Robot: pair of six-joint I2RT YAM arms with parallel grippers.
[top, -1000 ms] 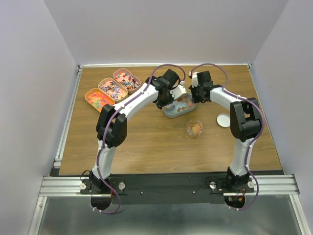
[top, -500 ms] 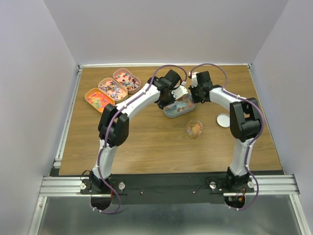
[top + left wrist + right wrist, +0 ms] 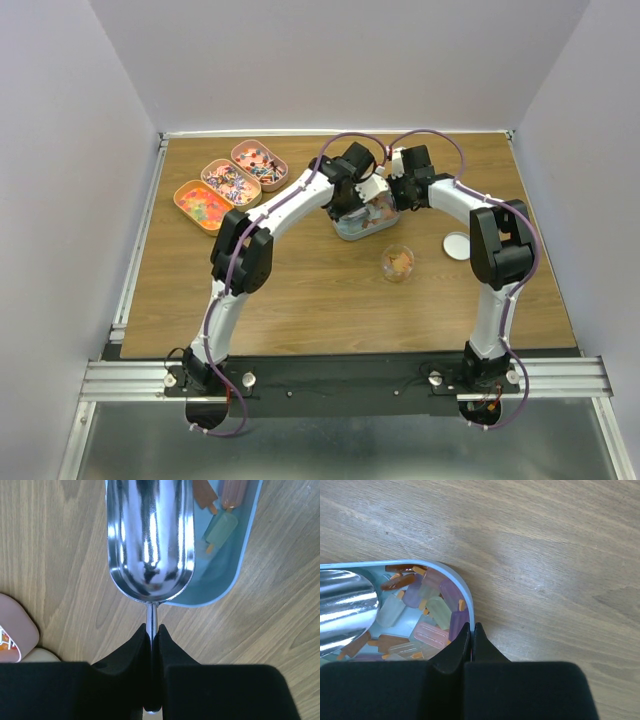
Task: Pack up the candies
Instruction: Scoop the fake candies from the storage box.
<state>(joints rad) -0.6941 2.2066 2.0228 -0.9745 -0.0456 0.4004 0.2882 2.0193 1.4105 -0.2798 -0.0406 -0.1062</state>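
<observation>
Candies [image 3: 427,605] lie in the blue tin [image 3: 465,592], whose rim the right gripper [image 3: 471,630] pinches, likely to steady it, while the left gripper [image 3: 151,630] clamps the scoop [image 3: 150,535] handle, its empty bowl over the tin for digging.

The shiny silver metal scoop [image 3: 150,535] and light blue oval tin [image 3: 231,550] ran off the left wrist view's top edge. From above, the tiny pastel candies [image 3: 377,213] blurred together.
</observation>
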